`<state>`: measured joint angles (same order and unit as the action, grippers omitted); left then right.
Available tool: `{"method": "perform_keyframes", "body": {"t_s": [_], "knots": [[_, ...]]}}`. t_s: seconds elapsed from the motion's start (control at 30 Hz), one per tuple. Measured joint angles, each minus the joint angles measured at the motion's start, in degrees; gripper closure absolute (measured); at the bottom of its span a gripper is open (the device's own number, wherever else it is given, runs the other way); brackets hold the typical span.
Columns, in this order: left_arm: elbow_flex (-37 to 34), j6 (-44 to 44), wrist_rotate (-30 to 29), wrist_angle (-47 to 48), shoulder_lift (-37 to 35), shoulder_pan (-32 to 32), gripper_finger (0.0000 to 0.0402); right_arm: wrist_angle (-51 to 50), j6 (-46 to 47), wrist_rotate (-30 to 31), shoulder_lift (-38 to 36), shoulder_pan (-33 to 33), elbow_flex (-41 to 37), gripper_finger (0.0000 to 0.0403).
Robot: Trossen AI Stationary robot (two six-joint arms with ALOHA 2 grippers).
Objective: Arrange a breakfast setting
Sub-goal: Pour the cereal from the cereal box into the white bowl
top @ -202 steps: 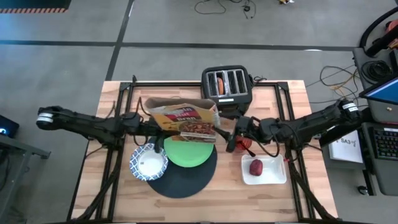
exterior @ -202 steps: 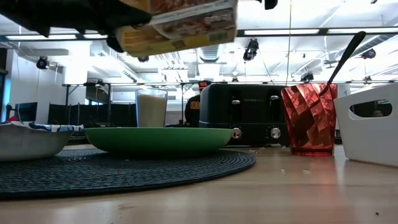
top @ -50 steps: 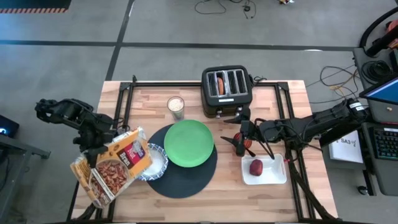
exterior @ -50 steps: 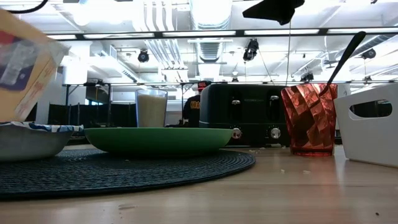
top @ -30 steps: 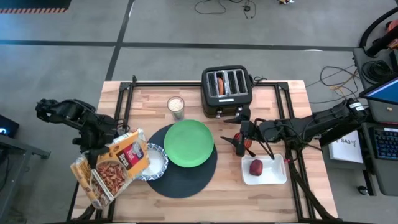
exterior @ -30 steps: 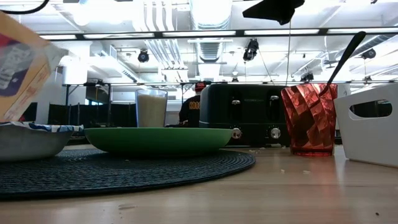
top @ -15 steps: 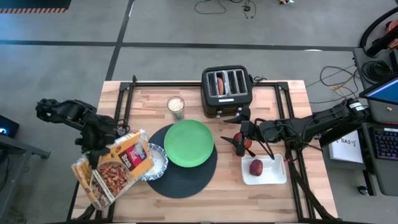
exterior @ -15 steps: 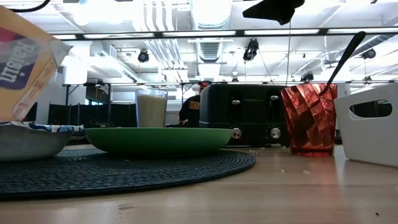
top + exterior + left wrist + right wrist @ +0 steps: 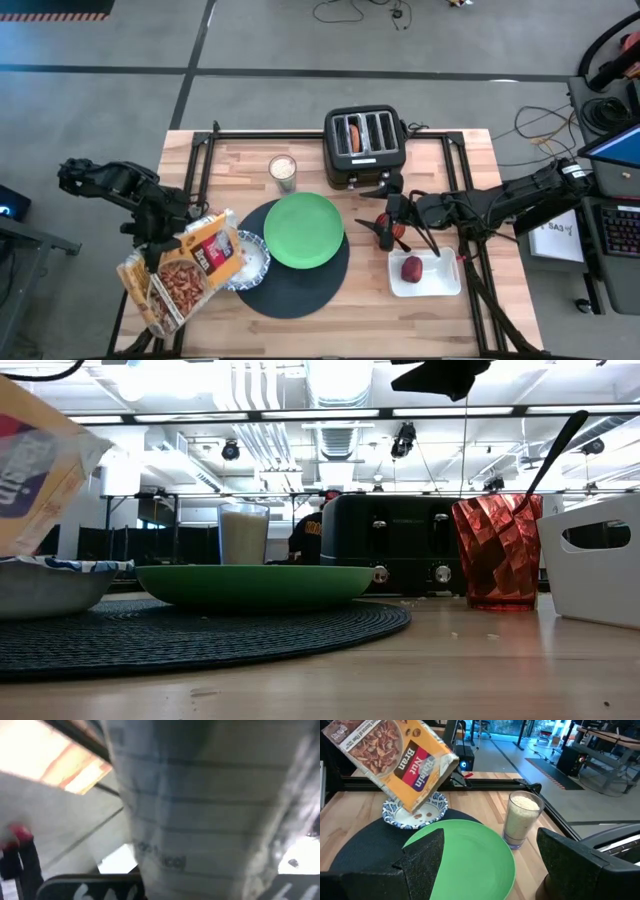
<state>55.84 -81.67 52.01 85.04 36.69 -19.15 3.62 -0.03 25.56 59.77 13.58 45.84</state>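
Note:
My left gripper point(image 9: 157, 243) is shut on a Raisin Nut Bran cereal box point(image 9: 185, 272), tipped above the blue-and-white bowl point(image 9: 256, 262). The bowl sits on the left of the round dark placemat point(image 9: 300, 290), beside the green plate point(image 9: 303, 231). In the right wrist view, flakes lie in the bowl point(image 9: 415, 812) under the box's open end point(image 9: 427, 787). My right gripper point(image 9: 385, 228) is open and empty above the red cup point(image 9: 399, 238), which holds the black spoon point(image 9: 553, 448). The dark red fruit point(image 9: 412, 268) lies in a white tray point(image 9: 442, 285). The bagel point(image 9: 354, 134) stands in a toaster slot. My left gripper holds the cereal box at its far left side point(image 9: 160, 252), about halfway along its length. The box and the wrist hide the fingers. The box is lifted clear and tilted, its open end down over the bowl and its closed end point(image 9: 150, 315) toward the table's near left corner.
A black toaster point(image 9: 365, 148) stands at the far edge and a glass of white grains point(image 9: 283, 170) to its left. Bare wood shows along the near edge. A person stands in the room behind the table point(image 9: 312, 532).
My left gripper has carried the cereal box left from the middle of the table and tipped it over the bowl. The right arm has come down a little and its gripper has opened wider.

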Motion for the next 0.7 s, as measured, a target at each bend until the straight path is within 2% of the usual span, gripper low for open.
{"method": "perform_keyframes", "body": {"t_s": [0.1,0.2,0.47,0.7], "knots": [[0.43,4.15,0.22,-2.14,0.66,-0.08,0.04,-0.05,0.0,0.02,0.0,0.0,0.0,0.0094],[0.63,1.4,0.06,1.54,0.87,-0.05,0.04,-0.14,0.31,0.0,0.0,0.0,0.0,0.0094],[1.6,1.85,-0.31,-0.22,0.59,-0.07,0.04,-0.22,0.14,0.0,0.0,0.0,0.0,0.0094],[1.85,-0.34,0.01,2.4,0.14,-0.03,0.04,-0.36,0.09,0.0,0.0,0.0,0.0,0.0094]]}}
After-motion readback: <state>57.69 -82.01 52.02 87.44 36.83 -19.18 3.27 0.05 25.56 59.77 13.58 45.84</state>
